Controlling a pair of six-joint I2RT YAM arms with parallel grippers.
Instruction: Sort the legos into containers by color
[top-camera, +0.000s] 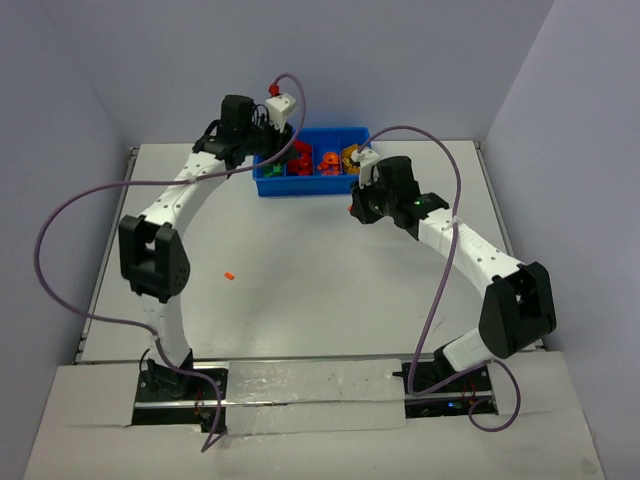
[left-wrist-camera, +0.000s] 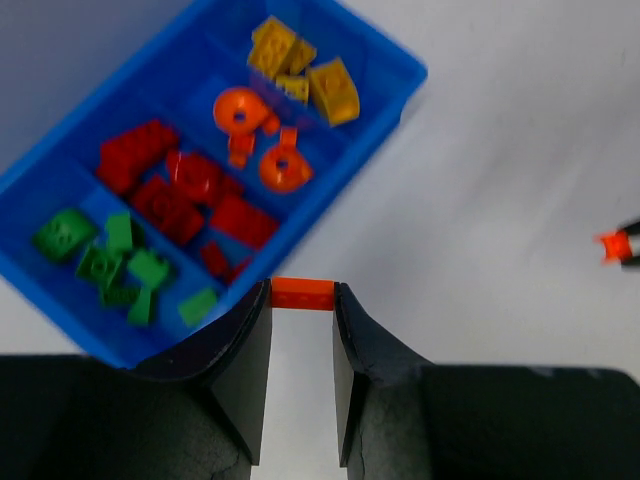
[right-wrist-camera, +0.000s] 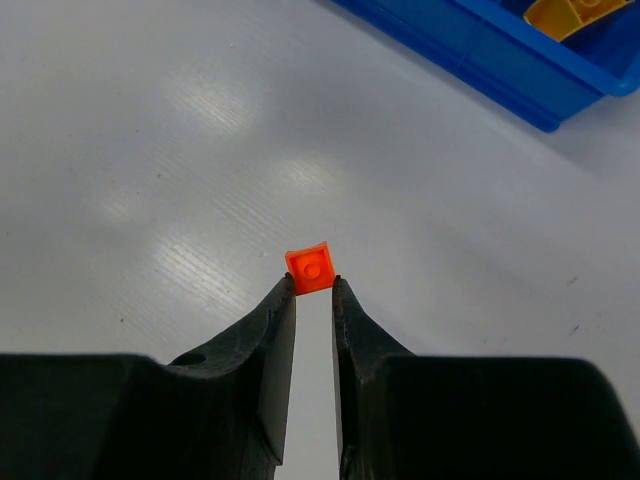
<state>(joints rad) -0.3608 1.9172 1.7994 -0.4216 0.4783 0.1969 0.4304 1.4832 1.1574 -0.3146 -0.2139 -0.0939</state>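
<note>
The blue tray (top-camera: 300, 187) has four compartments, seen in the left wrist view with green legos (left-wrist-camera: 110, 265), red legos (left-wrist-camera: 175, 190), orange legos (left-wrist-camera: 265, 140) and yellow legos (left-wrist-camera: 305, 70). My left gripper (left-wrist-camera: 303, 300) is shut on an orange brick (left-wrist-camera: 303, 292), held across its fingertips just outside the tray's near wall (left-wrist-camera: 70, 335). My right gripper (right-wrist-camera: 312, 285) is shut on a small square orange lego (right-wrist-camera: 311, 267) above the bare table, short of the tray (right-wrist-camera: 500, 60). From above, the left gripper (top-camera: 272, 138) hangs over the tray's left end and the right gripper (top-camera: 354, 208) is near its right front corner.
One small orange lego (top-camera: 229, 275) lies alone on the white table, right of the left arm's elbow. Grey walls close in the table on three sides. Purple cables loop over both arms.
</note>
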